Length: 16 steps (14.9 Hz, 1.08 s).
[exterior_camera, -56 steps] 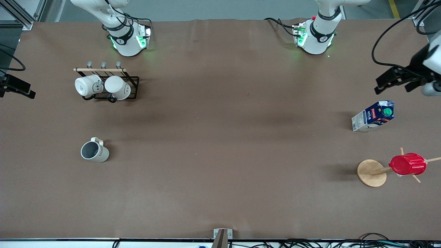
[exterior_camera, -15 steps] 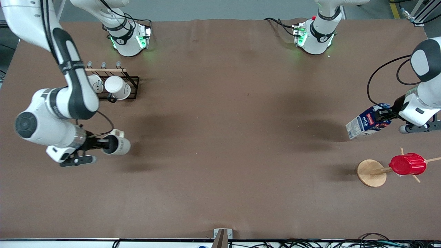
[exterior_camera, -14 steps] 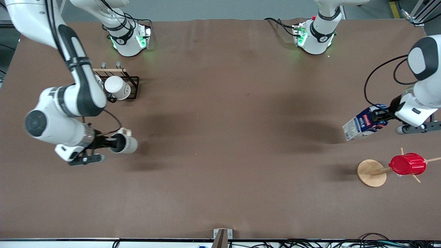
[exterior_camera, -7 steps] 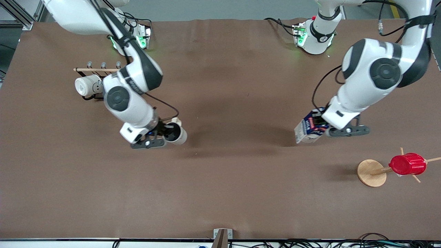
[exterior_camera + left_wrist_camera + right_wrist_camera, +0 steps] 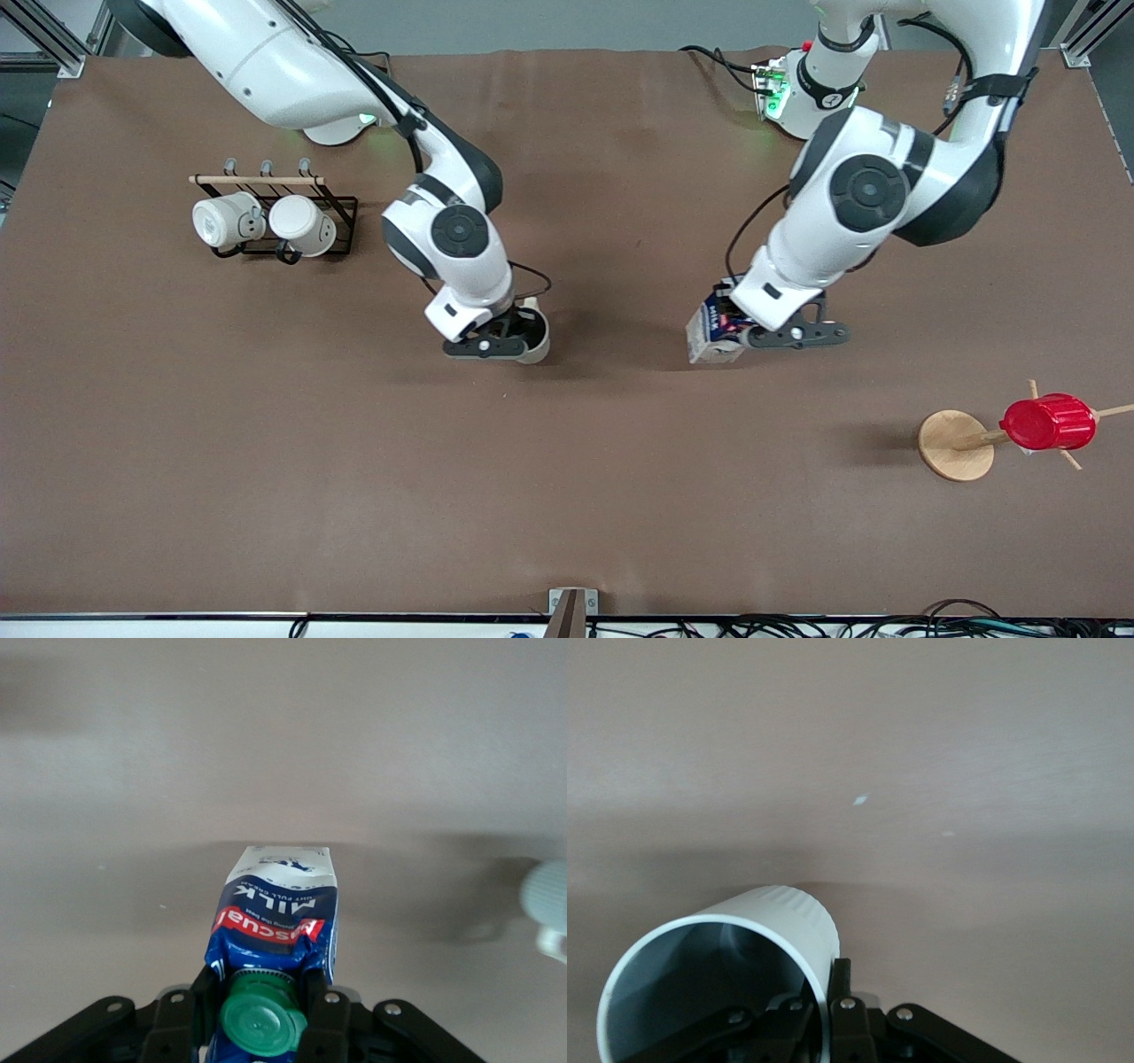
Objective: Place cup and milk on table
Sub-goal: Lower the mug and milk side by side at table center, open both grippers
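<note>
My right gripper (image 5: 521, 335) is shut on the wall of the cream-beige cup (image 5: 534, 339), one finger inside and one outside, low over the middle of the brown table (image 5: 567, 496). In the right wrist view the fingers (image 5: 840, 997) pinch the cup's rim (image 5: 771, 912). My left gripper (image 5: 733, 330) is shut on the milk carton (image 5: 711, 335) at its top, beside the green cap (image 5: 263, 1020), with the carton (image 5: 279, 904) upright low over the table. I cannot tell whether cup or carton touches the table. The two stand apart, side by side.
A black rack with two white mugs (image 5: 266, 221) stands toward the right arm's end. A round wooden disc (image 5: 952, 447) with a peg stand carries a red ribbed cup (image 5: 1048, 423) toward the left arm's end.
Both grippers took hold at the table's ends, the right on the cup, the left on the milk. Each has carried its thing toward the table's middle.
</note>
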{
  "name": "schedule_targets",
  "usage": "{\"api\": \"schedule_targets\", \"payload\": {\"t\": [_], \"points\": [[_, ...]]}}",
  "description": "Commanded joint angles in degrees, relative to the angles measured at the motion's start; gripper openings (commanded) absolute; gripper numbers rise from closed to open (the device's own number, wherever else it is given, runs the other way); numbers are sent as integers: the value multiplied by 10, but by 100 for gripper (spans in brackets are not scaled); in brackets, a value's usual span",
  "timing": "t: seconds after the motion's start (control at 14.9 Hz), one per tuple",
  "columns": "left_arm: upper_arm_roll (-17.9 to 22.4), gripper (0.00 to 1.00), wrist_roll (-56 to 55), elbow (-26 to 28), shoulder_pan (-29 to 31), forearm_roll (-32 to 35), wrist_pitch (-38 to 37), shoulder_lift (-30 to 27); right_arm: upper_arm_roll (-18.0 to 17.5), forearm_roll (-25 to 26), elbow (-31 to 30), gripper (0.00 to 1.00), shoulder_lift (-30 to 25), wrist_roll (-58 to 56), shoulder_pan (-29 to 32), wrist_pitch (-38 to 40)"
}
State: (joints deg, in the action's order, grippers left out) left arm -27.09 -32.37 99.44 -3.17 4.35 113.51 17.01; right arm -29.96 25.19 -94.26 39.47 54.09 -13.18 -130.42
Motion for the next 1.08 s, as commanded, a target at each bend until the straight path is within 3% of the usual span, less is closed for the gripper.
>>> {"api": "schedule_targets", "payload": {"t": [0.0, 0.27, 0.34, 0.4, 0.47, 0.54, 0.74, 0.87, 0.94, 1.01], "points": [[-24, 22, -23, -33, 4, 17, -17, 27, -8, 30, 44, 0, 38, 38, -25, 8], [-38, 22, -80, -66, -31, 57, -17, 90, -7, 61, 39, 7, 51, 64, -34, -32], [-48, 23, -94, -67, -34, 69, -17, 103, -8, 62, 39, 21, 56, 66, -33, -36], [-63, 23, -102, -72, -34, 76, -17, 117, -8, 61, 39, 51, 56, 66, -33, -36], [-69, 23, -104, -82, -35, 86, -17, 131, -9, 61, 39, 92, 54, 66, -31, -34], [-71, 23, -111, -86, -39, 92, -16, 144, -14, 60, 39, 100, 50, 64, -26, -30], [-78, 26, -128, -92, -47, 104, -12, 155, -73, 59, 35, 100, 19, 56, 37, 1], [-82, 35, -129, -103, -53, 104, -9, 174, -129, 57, 34, 100, -21, 38, 98, 64], [-82, 48, -129, -107, -57, 104, -9, 180, -135, 51, 34, 100, -46, 18, 111, 94], [-82, 75, -135, -110, -57, 104, -9, 177, -133, 43, 35, 100, -68, 3, 118, 117]]}}
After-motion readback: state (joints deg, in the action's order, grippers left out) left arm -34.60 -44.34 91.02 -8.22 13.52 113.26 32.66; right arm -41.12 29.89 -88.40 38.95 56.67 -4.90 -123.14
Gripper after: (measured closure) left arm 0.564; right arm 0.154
